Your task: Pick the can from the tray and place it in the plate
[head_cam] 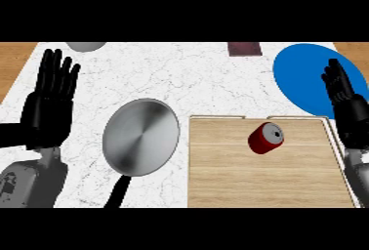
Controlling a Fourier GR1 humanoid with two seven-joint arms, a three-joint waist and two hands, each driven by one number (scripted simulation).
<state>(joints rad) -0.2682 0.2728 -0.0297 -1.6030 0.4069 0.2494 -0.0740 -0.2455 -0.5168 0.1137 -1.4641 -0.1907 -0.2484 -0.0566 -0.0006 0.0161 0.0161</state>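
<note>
White marbled counter (pixel 216 83), brown wood (pixel 10 61) showing past both far corners

Nothing legible is to be made out at this moment: no text, label, brand, number or sign. The can (pixel 266 138) on the tray (pixel 238 180) is shown with a plain red side and a silver top (no lettering can be read on either). The blue plate (pixel 302 73) and the steel pan (pixel 140 136) are seen unmarked, and only grey veining is carried by the white table (pixel 194 78).
</note>
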